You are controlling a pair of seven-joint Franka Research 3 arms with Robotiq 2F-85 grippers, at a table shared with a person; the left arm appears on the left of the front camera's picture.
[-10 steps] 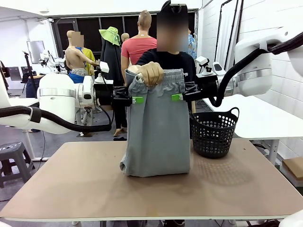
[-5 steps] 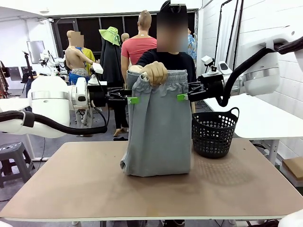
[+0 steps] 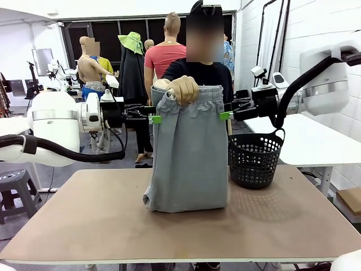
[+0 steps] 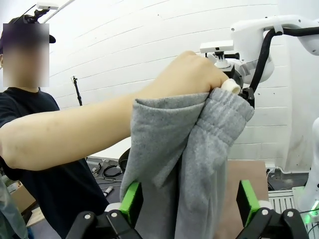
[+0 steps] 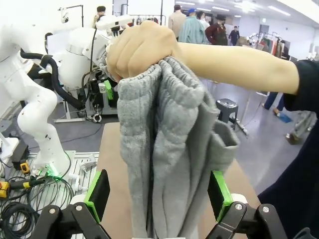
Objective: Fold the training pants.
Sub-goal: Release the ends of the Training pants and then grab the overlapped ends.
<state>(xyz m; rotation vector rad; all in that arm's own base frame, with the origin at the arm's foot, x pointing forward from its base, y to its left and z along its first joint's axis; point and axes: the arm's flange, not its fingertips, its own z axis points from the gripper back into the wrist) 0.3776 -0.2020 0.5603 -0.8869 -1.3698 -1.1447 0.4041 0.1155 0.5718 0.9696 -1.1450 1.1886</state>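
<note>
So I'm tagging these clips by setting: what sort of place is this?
Likely a robotics lab, not a home: the left arm and right arm flank the training pants over a plain work table, and loose cables lie on the floor.

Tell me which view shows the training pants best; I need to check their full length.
The front view: the training pants hang folded in half, not full-length, from the person's hand, lower end resting on the table. Both wrist views show the bunched waistband end up close, in that hand.
</note>
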